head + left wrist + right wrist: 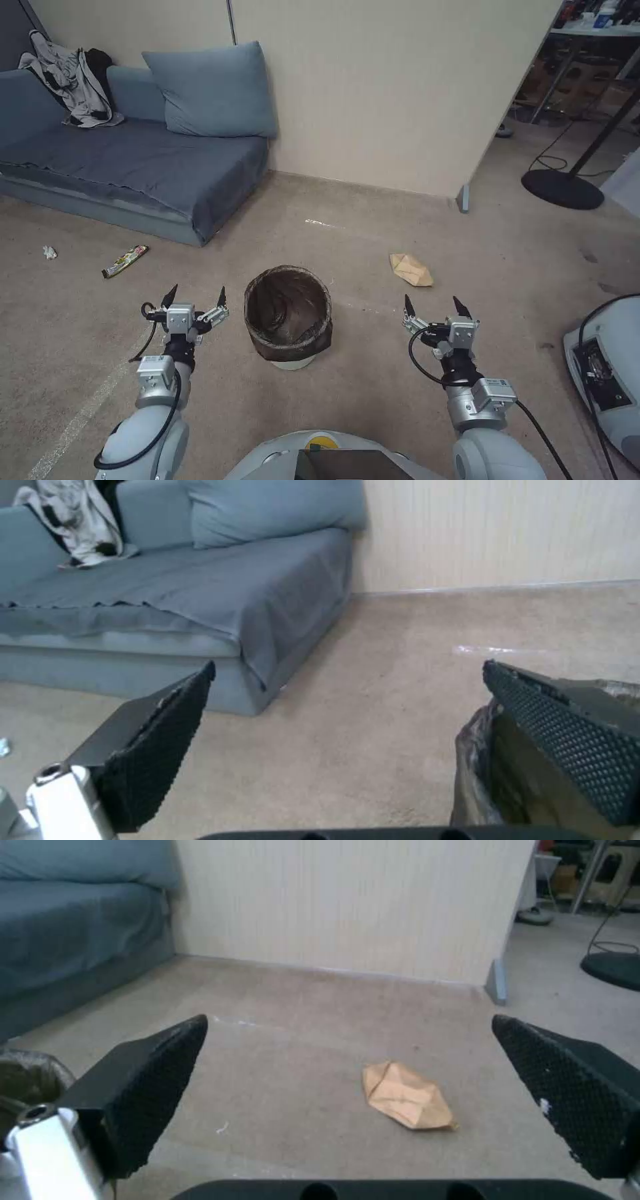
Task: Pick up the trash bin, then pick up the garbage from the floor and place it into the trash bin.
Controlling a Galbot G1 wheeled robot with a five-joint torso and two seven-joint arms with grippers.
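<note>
Flanking the small round white plastic bag-lined trash bin (288, 325), you are holding left gripper (195, 297) and right gripper (433, 306) wide open and empty, ready to lift it.

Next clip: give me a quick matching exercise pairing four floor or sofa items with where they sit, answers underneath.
Things:
1. trash bin
2. tan paper bag
3. red-green snack wrapper
4. grey clothes

Places:
A. on the sofa's backrest corner
B. floor, ahead of the right gripper
C. floor, in front of the sofa
D. between the two grippers, nearer the left gripper

Pairs: 1-D, 2-B, 3-C, 4-A
</note>
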